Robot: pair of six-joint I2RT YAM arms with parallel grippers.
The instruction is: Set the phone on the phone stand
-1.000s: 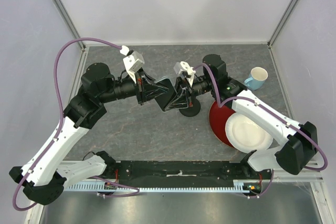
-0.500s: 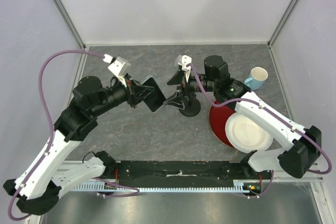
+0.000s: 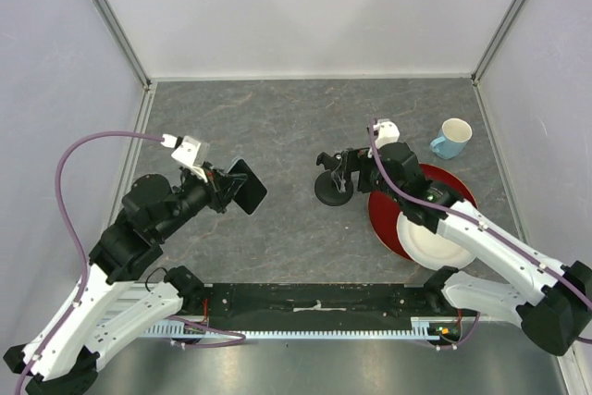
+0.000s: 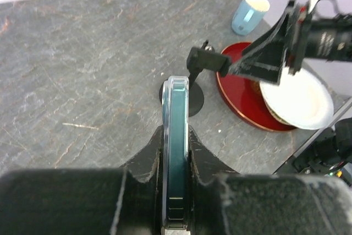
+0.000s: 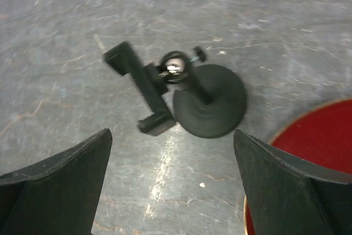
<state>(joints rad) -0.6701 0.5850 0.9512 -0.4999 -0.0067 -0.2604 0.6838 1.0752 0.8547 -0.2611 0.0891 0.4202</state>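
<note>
The phone (image 3: 248,186), a thin dark slab, is clamped in my left gripper (image 3: 228,191) left of centre, held above the table. In the left wrist view the phone (image 4: 177,136) stands edge-on between the shut fingers (image 4: 203,155) of that gripper (image 4: 177,130). The black phone stand (image 3: 329,193) sits on the table about a hand's width right of the phone, its cradle (image 5: 144,83) empty and tipped sideways. My right gripper (image 3: 340,171) is open just right of the stand. In its own wrist view the right gripper (image 5: 171,136) has nothing between its fingers, and the stand's disc base (image 5: 212,105) lies ahead.
A red round plate (image 3: 384,219) lies right of the stand with a white plate (image 3: 435,238) on it, under my right arm. A light blue mug (image 3: 451,138) stands at the back right. Grey walls enclose the table on three sides.
My right gripper has opened, let go of the phone and drawn back to the right. My left arm has pulled the phone away from the stand, leftward and toward the near edge.
</note>
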